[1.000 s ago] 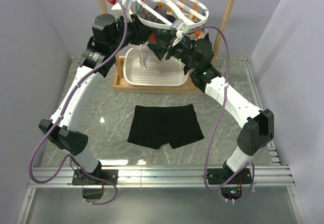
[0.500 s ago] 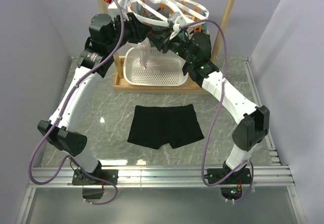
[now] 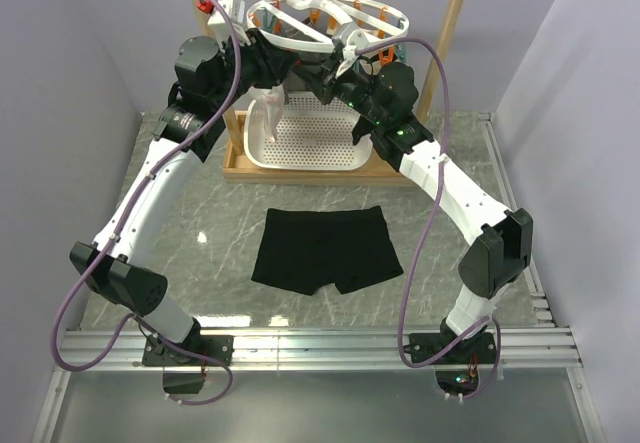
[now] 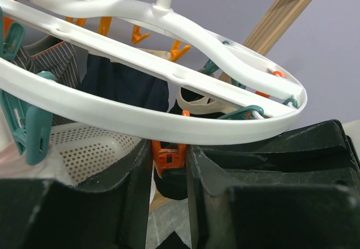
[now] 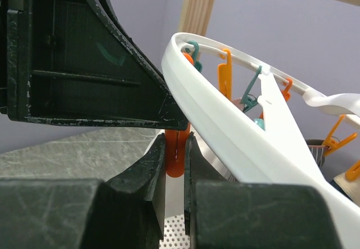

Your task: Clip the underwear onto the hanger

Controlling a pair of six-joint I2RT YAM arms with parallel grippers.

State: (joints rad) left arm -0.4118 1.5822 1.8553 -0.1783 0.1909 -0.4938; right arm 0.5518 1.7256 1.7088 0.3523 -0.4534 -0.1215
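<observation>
Bare table (image 3: 230, 203) rings the underwear (image 3: 325, 251) on all 4 sides; along the far edge, rack (image 3: 451, 33), basket (image 3: 310, 143) and hanger (image 3: 290, 3) block passage.

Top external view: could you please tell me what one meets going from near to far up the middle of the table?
black underwear → white basket → round hanger

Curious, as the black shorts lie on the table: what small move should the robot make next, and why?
Probably tighten the right gripper on the orange clip it clasps, to steady the round white plastic hanger: the left gripper is at the same orange clip, and the black fabric underwear lies flat, unheld.
</observation>
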